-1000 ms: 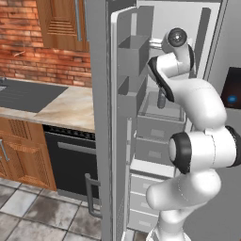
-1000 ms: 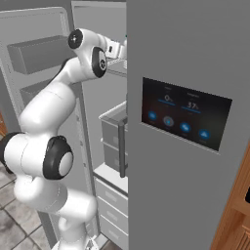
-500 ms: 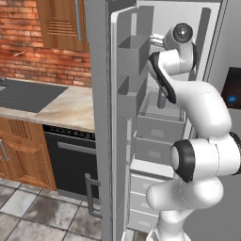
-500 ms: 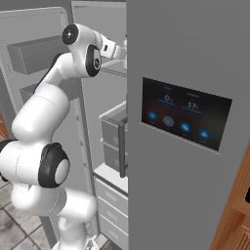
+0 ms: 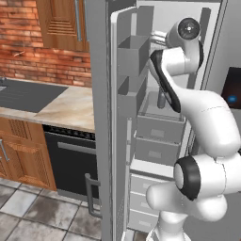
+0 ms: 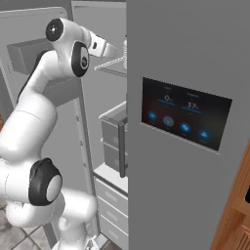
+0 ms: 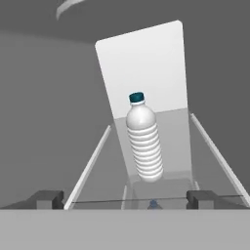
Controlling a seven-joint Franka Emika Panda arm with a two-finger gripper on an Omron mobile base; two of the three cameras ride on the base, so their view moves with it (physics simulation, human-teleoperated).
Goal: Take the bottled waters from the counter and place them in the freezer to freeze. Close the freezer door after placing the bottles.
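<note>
The white bottle (image 7: 144, 141) looks light and slippery; it is best held round its ribbed middle. The gripper (image 7: 125, 198) is wide open; nothing is held.

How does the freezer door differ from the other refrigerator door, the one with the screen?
The freezer door stands swung open, while the screen door is shut. The freezer door shows grey storage bins on its inner face, while the screen door carries a dark touchscreen with blue icons on its front. Both doors are tall and plain grey.
</note>
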